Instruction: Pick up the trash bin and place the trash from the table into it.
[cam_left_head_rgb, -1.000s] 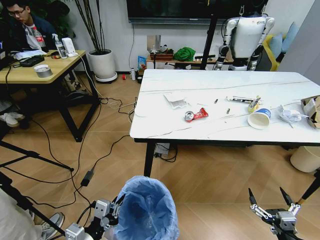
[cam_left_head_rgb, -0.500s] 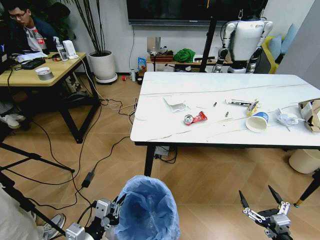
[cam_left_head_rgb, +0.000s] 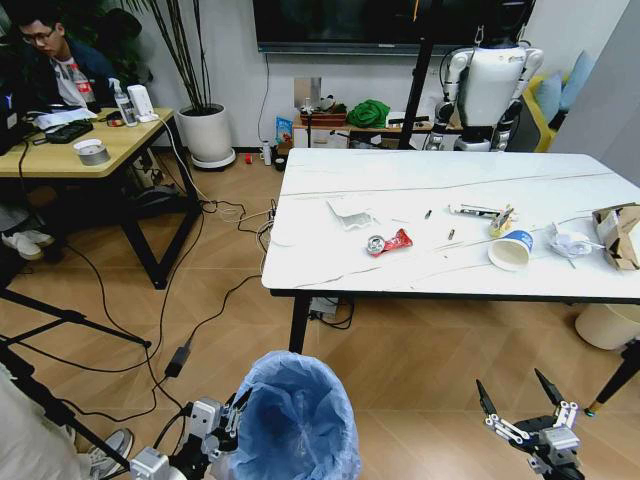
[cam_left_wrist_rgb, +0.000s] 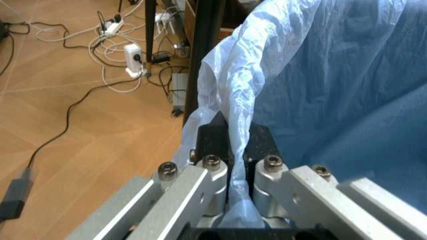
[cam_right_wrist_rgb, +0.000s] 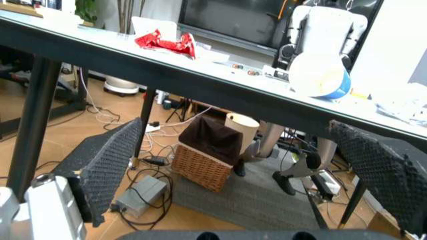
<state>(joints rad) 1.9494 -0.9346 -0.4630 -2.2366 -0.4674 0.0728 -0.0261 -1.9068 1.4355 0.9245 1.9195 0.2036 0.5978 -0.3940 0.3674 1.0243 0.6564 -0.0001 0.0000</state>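
Observation:
The trash bin (cam_left_head_rgb: 296, 420), lined with a crinkled light blue bag, stands on the floor just in front of me. My left gripper (cam_left_head_rgb: 232, 410) is shut on its rim, and in the left wrist view the left gripper (cam_left_wrist_rgb: 233, 132) pinches the bag edge of the trash bin (cam_left_wrist_rgb: 333, 75). My right gripper (cam_left_head_rgb: 520, 400) hangs open low on the right, below the table (cam_left_head_rgb: 420, 185). On the table lie a crushed red can (cam_left_head_rgb: 392, 241), a tipped paper cup (cam_left_head_rgb: 510, 250), white paper (cam_left_head_rgb: 352, 210), crumpled paper (cam_left_head_rgb: 572, 241) and a brown bag (cam_left_head_rgb: 620, 235). Beneath the table edge (cam_right_wrist_rgb: 200, 67), the right wrist view looks up at the crushed red can (cam_right_wrist_rgb: 163, 42) and cup (cam_right_wrist_rgb: 320, 75).
A wooden desk (cam_left_head_rgb: 80, 145) stands at the left, with cables (cam_left_head_rgb: 180, 330) and tripod legs (cam_left_head_rgb: 70, 315) across the floor. A cream bin (cam_left_head_rgb: 610, 322) sits under the table's right end. Another robot (cam_left_head_rgb: 490, 80) stands behind the table. A wicker basket (cam_right_wrist_rgb: 200, 165) sits beneath it.
The whole view has shifted, so the table sits slightly lower in view. My right gripper has edged left. The left gripper still holds the bin rim.

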